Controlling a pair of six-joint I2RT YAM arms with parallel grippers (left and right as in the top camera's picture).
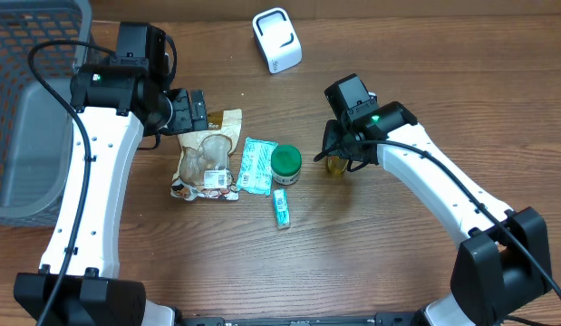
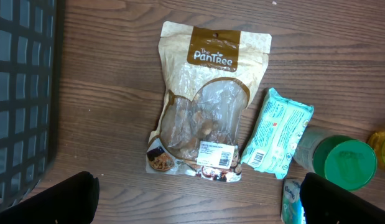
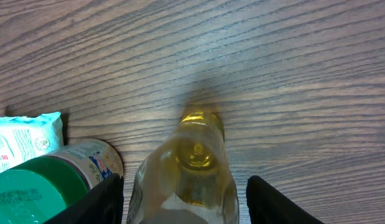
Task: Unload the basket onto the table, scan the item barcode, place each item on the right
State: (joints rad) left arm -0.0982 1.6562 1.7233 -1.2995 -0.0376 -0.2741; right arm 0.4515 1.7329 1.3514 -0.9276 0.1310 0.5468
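Yellow bottle (image 3: 187, 165) sits between jaws of right tool (image 3: 185, 190).

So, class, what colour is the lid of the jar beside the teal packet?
The lid is green, clearest in the left wrist view.

**Items lie in a row between the two grippers**

Seen from the left gripper (image 2: 195, 175), the snack pouch (image 2: 204, 106) lies flat on the table (image 2: 105, 74) straight ahead, with its lower end between the fingers. The basket (image 2: 21, 93) stands to the gripper's left. Right of the pouch and just beside it lies the wipes packet (image 2: 276, 140). Further right, the jar (image 2: 341, 163) is near the right finger, with a small tube (image 2: 292, 200) below it.

The bottle (image 3: 186, 174) sits between the right gripper's (image 3: 185, 178) fingers. The jar is just to its left, and the wipes packet is beyond the jar.

The barcode scanner (image 1: 277, 39) rests at the table's far side, well apart from both grippers.
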